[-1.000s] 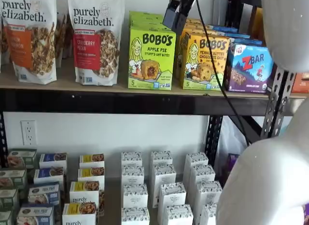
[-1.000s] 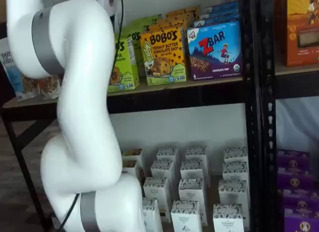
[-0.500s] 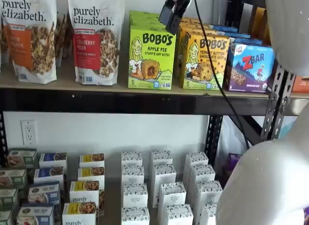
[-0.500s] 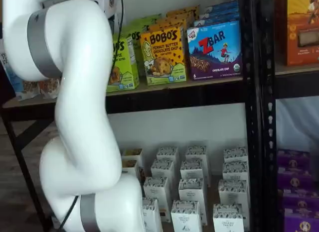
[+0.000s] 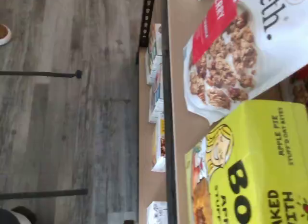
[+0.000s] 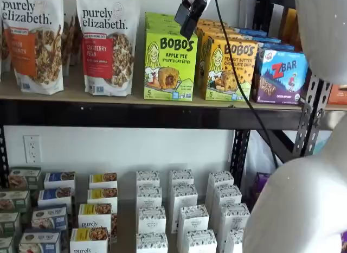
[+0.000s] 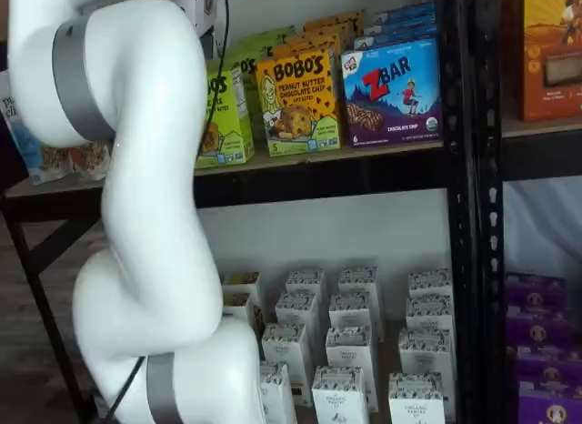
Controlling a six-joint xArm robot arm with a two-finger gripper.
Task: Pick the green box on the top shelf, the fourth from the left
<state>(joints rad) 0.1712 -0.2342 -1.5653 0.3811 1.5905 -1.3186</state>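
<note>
The gripper (image 6: 190, 17) hangs above the green box (image 6: 170, 65), jaws seemingly wide; I'd lower it squarely, straddling the carton, clear of the granola bag (image 6: 107, 44).

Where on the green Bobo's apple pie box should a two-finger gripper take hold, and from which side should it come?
Probably across the narrow upper part of the green box, coming from the open front of the top shelf. The carton stands upright at the edge. A granola bag and a yellow-orange Bobo's carton crowd its sides, so its top stays freest. The gripper hangs just above it.
</note>
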